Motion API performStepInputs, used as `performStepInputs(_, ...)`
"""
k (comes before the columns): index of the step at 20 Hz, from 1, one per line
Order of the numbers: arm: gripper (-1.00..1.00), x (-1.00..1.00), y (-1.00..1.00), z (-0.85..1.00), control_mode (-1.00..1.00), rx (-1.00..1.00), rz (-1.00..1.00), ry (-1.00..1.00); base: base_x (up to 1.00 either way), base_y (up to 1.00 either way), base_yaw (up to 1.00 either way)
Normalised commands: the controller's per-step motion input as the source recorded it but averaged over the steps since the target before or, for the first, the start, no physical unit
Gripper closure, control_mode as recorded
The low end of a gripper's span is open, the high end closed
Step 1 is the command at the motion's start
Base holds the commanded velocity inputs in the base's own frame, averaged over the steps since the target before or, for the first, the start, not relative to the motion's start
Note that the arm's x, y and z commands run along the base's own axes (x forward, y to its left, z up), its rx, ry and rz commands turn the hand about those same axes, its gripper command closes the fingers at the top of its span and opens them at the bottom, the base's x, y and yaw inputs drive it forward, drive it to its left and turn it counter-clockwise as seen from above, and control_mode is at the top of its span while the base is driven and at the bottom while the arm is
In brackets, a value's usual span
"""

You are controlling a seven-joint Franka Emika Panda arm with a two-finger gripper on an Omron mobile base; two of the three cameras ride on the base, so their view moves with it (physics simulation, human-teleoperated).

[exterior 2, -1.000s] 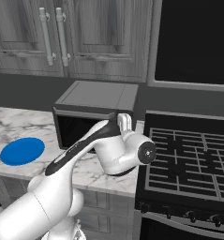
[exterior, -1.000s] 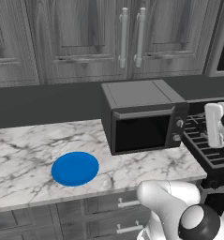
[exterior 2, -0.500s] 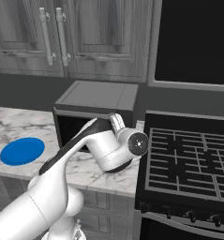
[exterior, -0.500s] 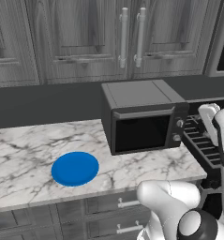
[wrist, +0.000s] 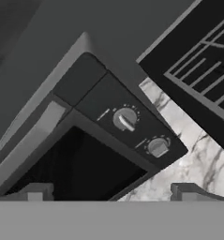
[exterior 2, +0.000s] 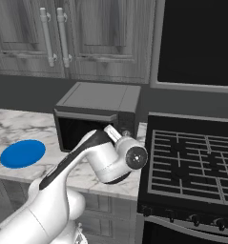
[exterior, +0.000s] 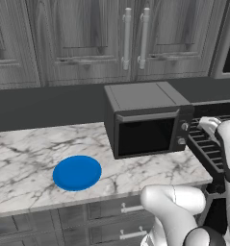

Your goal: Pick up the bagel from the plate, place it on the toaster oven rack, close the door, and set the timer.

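Toaster oven (exterior: 147, 120) stood on the marble counter (exterior: 25, 153), its door (exterior: 145, 135) shut, beside the black stove (exterior 2: 189, 162). The gripper (wrist: 111, 192), jaws spread wide and empty, faced two control knobs (wrist: 125, 119). The blue plate (exterior: 77, 172) lay bare, well apart.

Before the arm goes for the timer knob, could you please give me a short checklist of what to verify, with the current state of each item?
1. Toaster oven door closed: ok, it sits flush in both base views.
2. Bagel on the rack: cannot tell, the window is dark; the plate is bare.
3. Gripper open and free: ok, fingertips stand wide apart with nothing between them.
4. Knobs in sight: ok, the upper knob and lower knob both show in the hand view.
5. Which knob is the timer: cannot tell, the markings are too small.
6. Gripper lined up on a knob: not ok, both knobs sit above the fingertips.
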Motion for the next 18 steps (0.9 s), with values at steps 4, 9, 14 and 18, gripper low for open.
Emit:
performStepInputs(4, -1.00, 0.00, 0.00, -0.15, -1.00, -0.37, 0.22, -0.14, 0.00, 0.00, 0.00)
performStepInputs(9, -1.00, 0.00, 0.00, -0.04, -1.00, -0.44, 0.23, -0.08, 0.00, 0.00, 0.00)
performStepInputs(14, -1.00, 0.00, 0.00, -0.07, -1.00, -0.49, 0.22, -0.08, 0.00, 0.00, 0.00)
performStepInputs(18, -1.00, 0.00, 0.01, -0.19, -1.00, -0.51, 0.19, -0.09, 0.00, 0.00, 0.00)
